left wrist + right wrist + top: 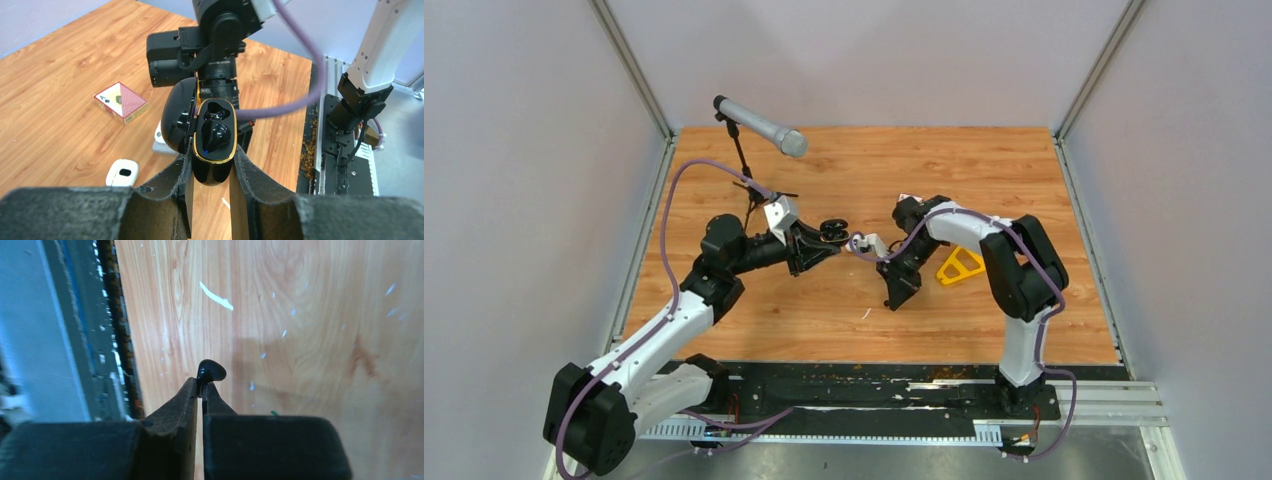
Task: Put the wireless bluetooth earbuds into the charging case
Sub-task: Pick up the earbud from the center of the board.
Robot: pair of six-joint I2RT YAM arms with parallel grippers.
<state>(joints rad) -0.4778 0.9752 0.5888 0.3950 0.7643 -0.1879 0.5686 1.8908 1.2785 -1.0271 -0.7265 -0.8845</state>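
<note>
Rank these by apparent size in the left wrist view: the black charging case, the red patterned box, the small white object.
Largest: black charging case, but nearest the camera.
Middle: red patterned box.
Smallest: small white object.

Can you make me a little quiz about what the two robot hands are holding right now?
1. True or false: the left gripper holds the charging case with its lid open.
2. What does the right gripper pinch? A) a white earbud B) a black earbud C) nothing
3. Fill in: beside the seated earbud, the case's other slot is ____.
Key: 1 true; 2 B; 3 empty.
</note>
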